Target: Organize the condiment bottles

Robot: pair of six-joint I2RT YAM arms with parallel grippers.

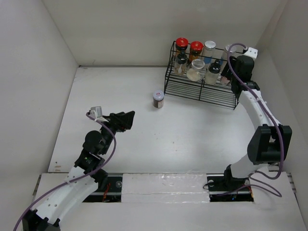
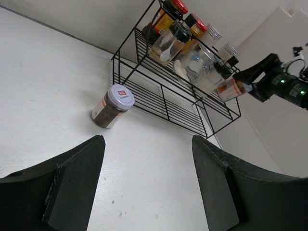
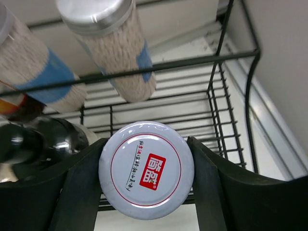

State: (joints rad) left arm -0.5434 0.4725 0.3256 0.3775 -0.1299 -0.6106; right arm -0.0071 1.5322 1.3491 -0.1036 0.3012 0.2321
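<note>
Over at the rack, the right gripper is clamped on a white-lidded jar at its right end, near the other bottles inside. A lone jar stands on the table just left of the rack. The left gripper hovers well short of it, jaws apart and holding nothing.

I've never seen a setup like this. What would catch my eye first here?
Probably the black wire rack at the table's far right, crowded with small jars and bottles. The right gripper is clamped on a white-lidded jar at the rack's right end, while one lone spice jar stands on the table left of the rack, facing the open left gripper.
</note>
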